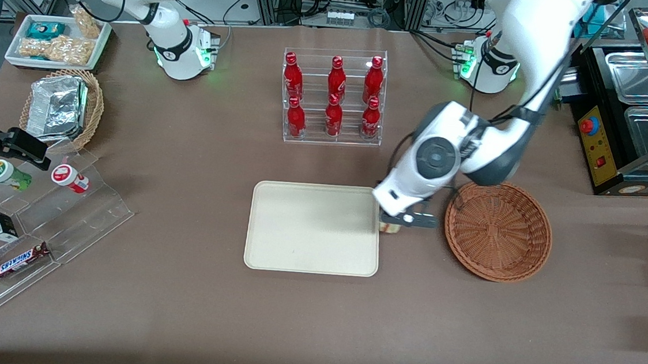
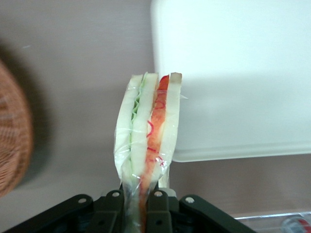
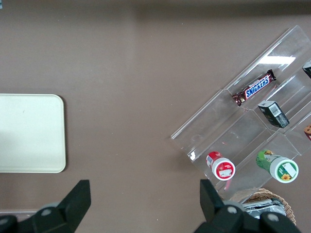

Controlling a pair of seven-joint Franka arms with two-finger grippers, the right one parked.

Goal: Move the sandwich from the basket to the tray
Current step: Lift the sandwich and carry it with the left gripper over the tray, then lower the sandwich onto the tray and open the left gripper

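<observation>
The gripper [image 1: 401, 220] held the sandwich [image 2: 147, 141] clamped between its jaws above the table, beside the tray [image 1: 313, 228], its own arm hiding most of it from the front.

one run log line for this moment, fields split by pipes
phase: carry | gripper: shut on sandwich, above tray edge nearest basket | basket: holds nothing | sandwich: not yet on tray
</observation>
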